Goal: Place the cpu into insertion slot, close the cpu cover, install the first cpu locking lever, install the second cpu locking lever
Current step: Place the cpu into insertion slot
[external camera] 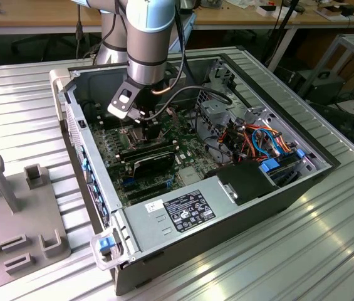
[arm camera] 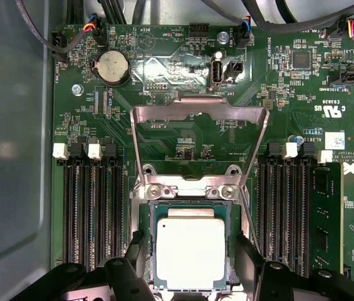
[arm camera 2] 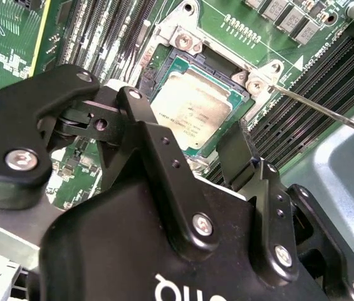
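Silver-grey square cpu [arm camera: 191, 257] lies seated in the dark-pinned insertion slot [arm camera: 191, 208], black gripper [arm camera: 190, 241] released astride it. Silvery windowed cpu cover [arm camera: 198, 111] is swung open, a thin wire locking lever [arm camera 2: 327, 113] unlatched. The open black computer case [external camera: 227, 232] rests on a ribbed metal counter [external camera: 327, 251], wooden desks [external camera: 39, 15] behind.

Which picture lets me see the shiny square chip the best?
The first wrist view: the cpu faces the camera squarely, lying in the insertion slot, with the open tool straddling it. The second wrist view shows it slanted, one corner behind the tool. In the exterior view the tool hides that spot.
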Available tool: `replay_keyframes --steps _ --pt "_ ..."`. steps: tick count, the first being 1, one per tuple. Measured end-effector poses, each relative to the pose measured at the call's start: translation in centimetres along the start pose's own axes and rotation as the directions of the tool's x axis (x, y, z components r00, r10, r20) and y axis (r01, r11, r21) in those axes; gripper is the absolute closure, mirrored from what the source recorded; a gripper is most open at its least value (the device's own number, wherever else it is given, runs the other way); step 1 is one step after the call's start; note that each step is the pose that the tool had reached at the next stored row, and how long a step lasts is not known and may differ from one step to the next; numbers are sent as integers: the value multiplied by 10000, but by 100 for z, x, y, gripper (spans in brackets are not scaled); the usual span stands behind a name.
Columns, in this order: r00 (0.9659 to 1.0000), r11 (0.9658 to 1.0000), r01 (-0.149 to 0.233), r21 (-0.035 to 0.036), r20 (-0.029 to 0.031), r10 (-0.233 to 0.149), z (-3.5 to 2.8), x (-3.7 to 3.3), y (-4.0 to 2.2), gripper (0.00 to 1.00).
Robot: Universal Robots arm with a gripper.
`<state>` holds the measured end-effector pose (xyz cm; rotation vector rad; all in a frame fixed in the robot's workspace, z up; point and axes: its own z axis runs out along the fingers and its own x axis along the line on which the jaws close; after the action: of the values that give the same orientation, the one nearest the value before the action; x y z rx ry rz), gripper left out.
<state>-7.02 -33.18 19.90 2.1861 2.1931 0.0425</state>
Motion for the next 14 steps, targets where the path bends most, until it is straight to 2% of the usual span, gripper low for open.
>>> replay_keyframes --steps 10,14 --pt "10000 10000 0 1 1 0 -34 -1 1 32" --pt "10000 10000 -1 -2 -16 1 -58 0 3 32"
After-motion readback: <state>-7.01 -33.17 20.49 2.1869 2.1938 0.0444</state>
